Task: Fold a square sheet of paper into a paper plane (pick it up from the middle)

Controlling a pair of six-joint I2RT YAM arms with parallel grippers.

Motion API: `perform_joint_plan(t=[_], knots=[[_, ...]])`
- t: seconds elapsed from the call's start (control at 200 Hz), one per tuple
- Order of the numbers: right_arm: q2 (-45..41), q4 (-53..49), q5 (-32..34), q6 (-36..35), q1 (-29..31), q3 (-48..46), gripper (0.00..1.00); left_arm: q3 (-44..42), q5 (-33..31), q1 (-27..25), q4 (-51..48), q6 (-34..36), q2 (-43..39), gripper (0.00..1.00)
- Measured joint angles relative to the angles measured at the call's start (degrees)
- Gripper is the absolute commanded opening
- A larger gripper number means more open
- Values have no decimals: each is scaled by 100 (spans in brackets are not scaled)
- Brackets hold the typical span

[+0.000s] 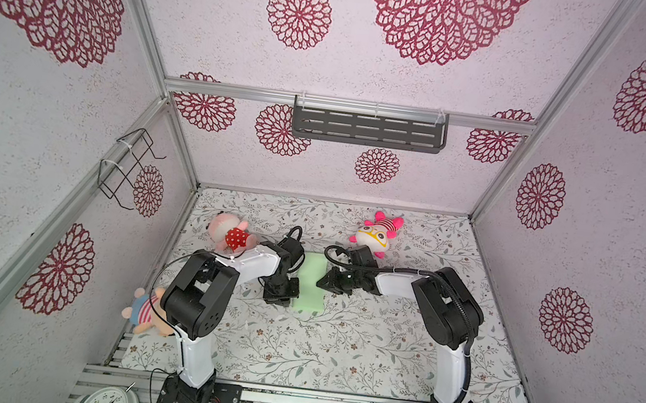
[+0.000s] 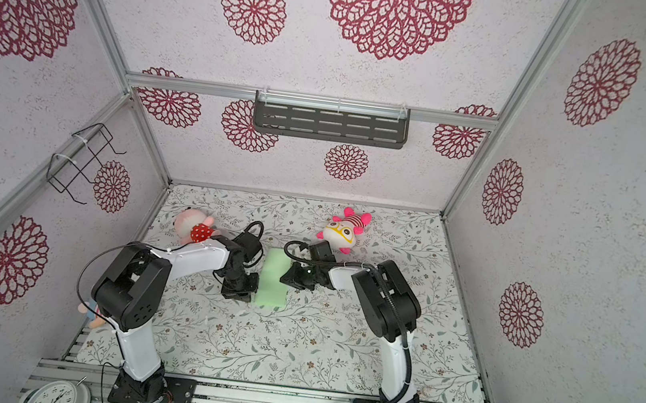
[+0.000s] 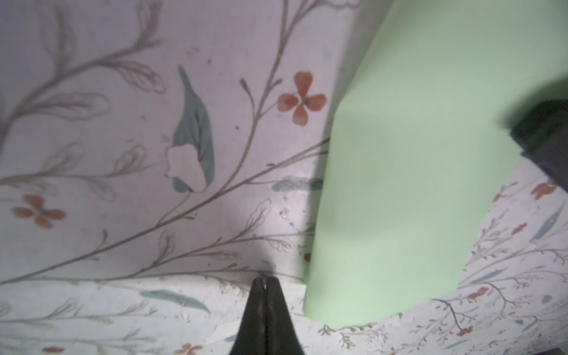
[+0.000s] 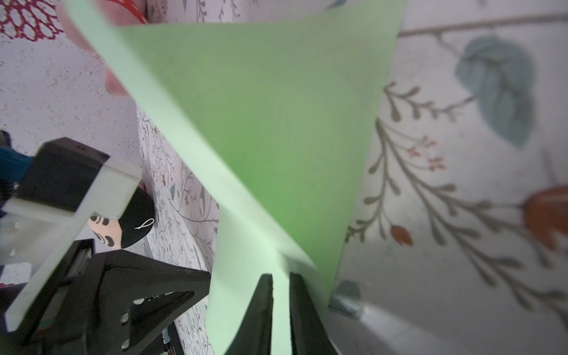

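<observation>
Your right fingers (image 4: 261,310) rest slightly apart against one edge of the sheet of paper (image 4: 261,123), which arches up from the worktop (image 4: 461,276) beyond them. Carry that edge over squarely. Your left fingers (image 3: 256,316), clenched empty, rest just beside the sheet; pin it there.

Both top views looked steeply down from high above the near edge of the worktop (image 1: 295,345), far enough off to hold its whole floral surface, and shared almost the same scene. The left wrist camera sat close behind the left fingers (image 3: 256,310), facing down onto the worktop, the square sheet of paper (image 3: 415,184) just beside the fingertips. The right wrist camera peered along the right fingers (image 4: 261,313) from very near, the same sheet filling the space ahead of them.
</observation>
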Motion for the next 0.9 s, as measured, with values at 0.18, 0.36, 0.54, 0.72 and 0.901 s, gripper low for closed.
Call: perform_joint_plan(t=[0.18,0.36,0.54,0.72,0.901], knots=[[0,0,0,2,0,0,17,109,81,-7,345,-46,-374,0],[0,0,0,2,0,0,17,225,262,-92,632,-118,-87,0],[0,2,0,2,0,0,17,328,74,-205,483,-122,378,0],[2,-4,2,2,0,0,17,350,-310,-214,186,-28,369,0],[7,-9,0,2,0,4,17,66,-372,-221,81,-28,149,0]])
